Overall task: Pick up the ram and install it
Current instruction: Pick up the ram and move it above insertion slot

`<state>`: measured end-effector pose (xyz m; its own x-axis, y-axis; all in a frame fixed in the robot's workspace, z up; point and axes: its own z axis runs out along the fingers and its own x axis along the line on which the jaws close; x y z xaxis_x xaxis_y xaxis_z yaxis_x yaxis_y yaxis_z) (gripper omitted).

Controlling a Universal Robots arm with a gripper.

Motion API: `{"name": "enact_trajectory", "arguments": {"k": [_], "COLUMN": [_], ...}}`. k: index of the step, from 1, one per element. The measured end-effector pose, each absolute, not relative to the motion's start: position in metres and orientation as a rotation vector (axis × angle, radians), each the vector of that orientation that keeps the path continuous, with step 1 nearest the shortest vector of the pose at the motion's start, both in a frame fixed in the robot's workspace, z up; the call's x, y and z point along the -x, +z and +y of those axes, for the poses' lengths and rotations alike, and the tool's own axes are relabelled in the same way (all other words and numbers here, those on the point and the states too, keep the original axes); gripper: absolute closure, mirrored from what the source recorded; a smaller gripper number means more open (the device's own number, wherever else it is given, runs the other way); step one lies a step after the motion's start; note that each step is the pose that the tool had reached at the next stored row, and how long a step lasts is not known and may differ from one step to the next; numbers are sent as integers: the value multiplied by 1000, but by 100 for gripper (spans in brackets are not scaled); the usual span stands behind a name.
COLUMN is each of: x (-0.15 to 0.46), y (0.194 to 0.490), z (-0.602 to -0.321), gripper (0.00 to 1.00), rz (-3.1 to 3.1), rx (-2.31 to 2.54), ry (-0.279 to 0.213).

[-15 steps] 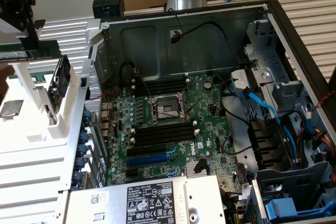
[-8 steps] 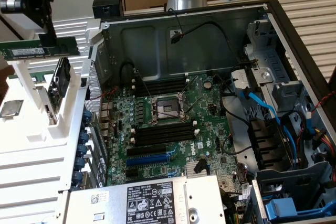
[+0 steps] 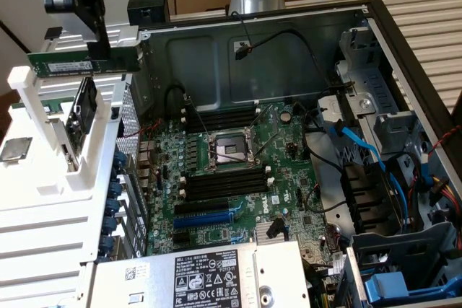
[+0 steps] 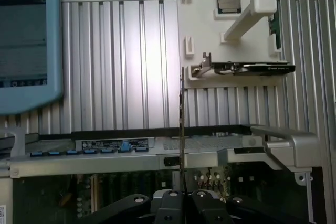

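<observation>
The ram (image 3: 72, 63) is a long green stick with a white label. It hangs level in the air above the white holder (image 3: 43, 178), at the exterior view's upper left, outside the open computer case. My gripper (image 3: 101, 50) is shut on its top edge. In the wrist view the ram (image 4: 181, 124) appears edge-on as a thin line rising from between my black fingers (image 4: 170, 203). The black memory slots (image 3: 224, 182) lie on the motherboard beside the processor socket (image 3: 229, 148), well to the exterior view's right of the ram.
The white holder carries a processor chip (image 3: 16, 151) and a black card (image 3: 85, 106). The case wall (image 3: 144, 91) stands between holder and motherboard. A blue expansion slot (image 3: 209, 216), a power supply (image 3: 209, 279), cables (image 3: 361, 146) and a blue-framed screen (image 4: 26, 51) are around.
</observation>
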<state>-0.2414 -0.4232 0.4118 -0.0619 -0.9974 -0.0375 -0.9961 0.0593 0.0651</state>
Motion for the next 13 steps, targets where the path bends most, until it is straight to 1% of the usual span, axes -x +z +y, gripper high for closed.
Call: {"name": "enact_trajectory", "arguments": {"k": [13], "x": [182], "y": [411], "z": [-425], "gripper": [88], "rz": [-2271], "rx": [-2137], "ry": [-123]}}
